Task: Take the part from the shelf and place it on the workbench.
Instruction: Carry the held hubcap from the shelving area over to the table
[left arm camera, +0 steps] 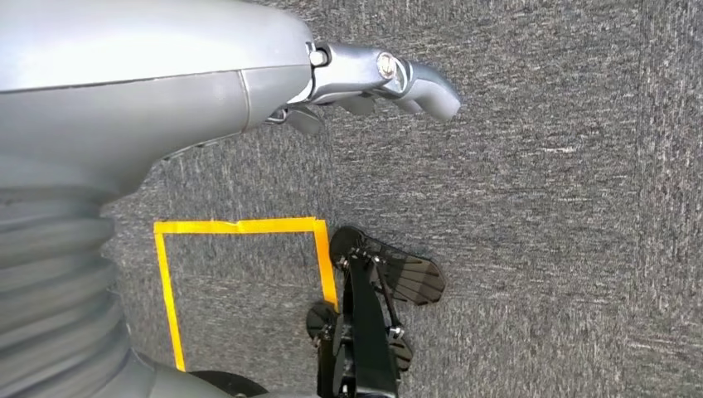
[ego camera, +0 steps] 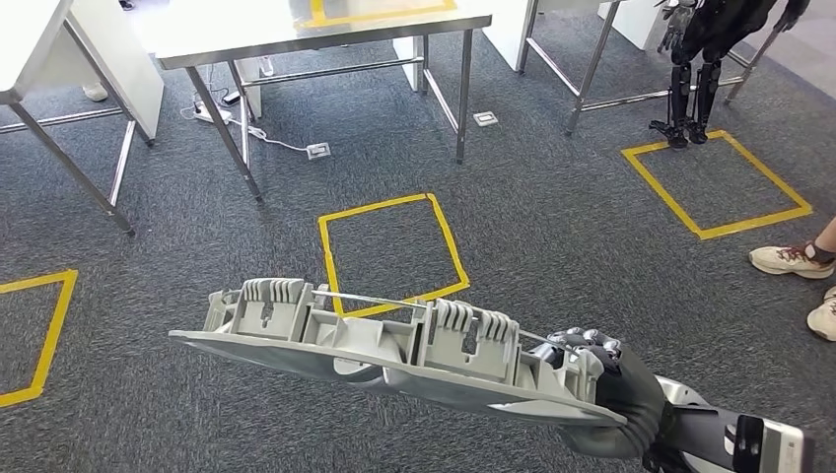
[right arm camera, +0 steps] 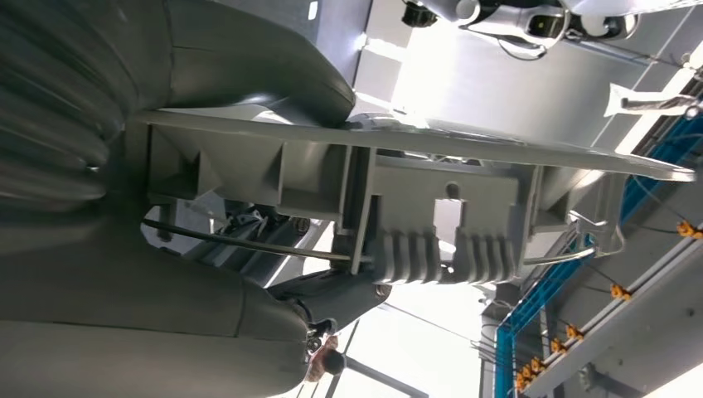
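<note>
The part (ego camera: 384, 347) is a long grey plastic moulding with ribbed blocks and a thin metal rod along it. My right hand (ego camera: 601, 384) grips its right end and holds it level above the carpet, low in the head view. In the right wrist view the part (right arm camera: 431, 207) stretches away from my right hand (right arm camera: 166, 249), whose thumb and fingers clamp its near end. My left hand (left arm camera: 373, 83) hangs over the carpet with its fingers apart and nothing in them. A steel workbench (ego camera: 296, 34) marked with yellow tape stands ahead at the far side.
Yellow tape squares (ego camera: 392, 251) mark the grey carpet, one straight ahead and another at far right (ego camera: 715, 182). A second table (ego camera: 59, 99) stands at far left. Another robot's dark legs (ego camera: 690, 89) stand at top right. A person's shoes (ego camera: 789, 261) are at the right edge. Cables and sockets (ego camera: 315, 150) lie under the workbench.
</note>
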